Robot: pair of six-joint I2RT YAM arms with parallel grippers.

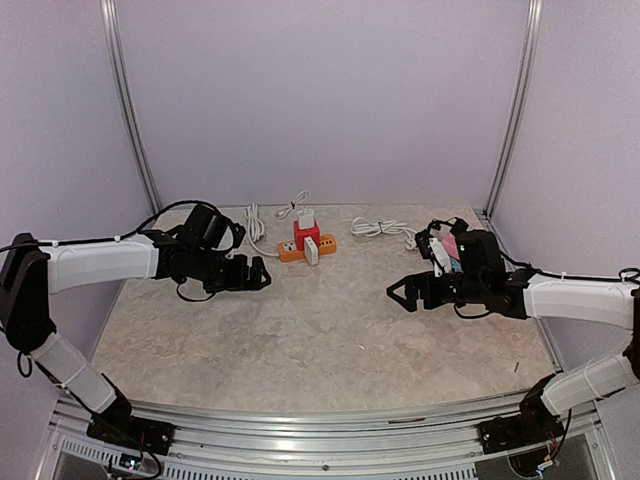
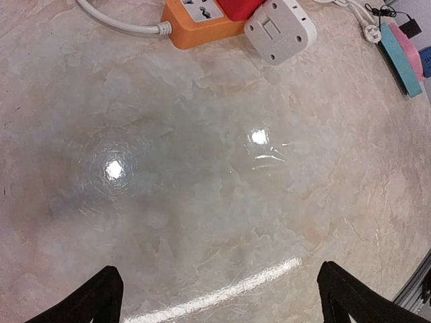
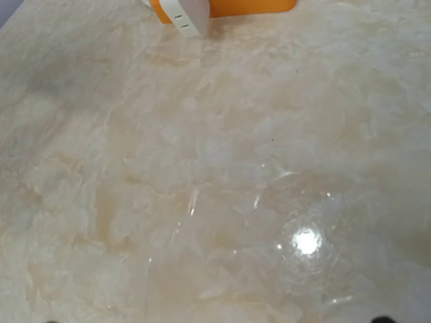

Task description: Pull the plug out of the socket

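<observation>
An orange socket strip (image 1: 292, 251) lies at the back of the table. A red plug (image 1: 305, 235) with a white charger (image 1: 306, 218) on top sits in it, and a white adapter (image 1: 311, 251) is plugged in at its front. My left gripper (image 1: 266, 276) is open and empty, to the left of the strip and a little nearer. My right gripper (image 1: 396, 294) is open and empty, well to the right of it. The left wrist view shows the strip (image 2: 195, 19), red plug (image 2: 239, 7) and white adapter (image 2: 280, 30) at the top. The right wrist view shows the strip (image 3: 236, 5) and adapter (image 3: 186, 16).
White cables lie behind the strip (image 1: 255, 221) and at the back right (image 1: 383, 228). Pink and blue flat items (image 1: 449, 248) lie by my right arm and also show in the left wrist view (image 2: 399, 54). Metal frame posts stand at the back corners.
</observation>
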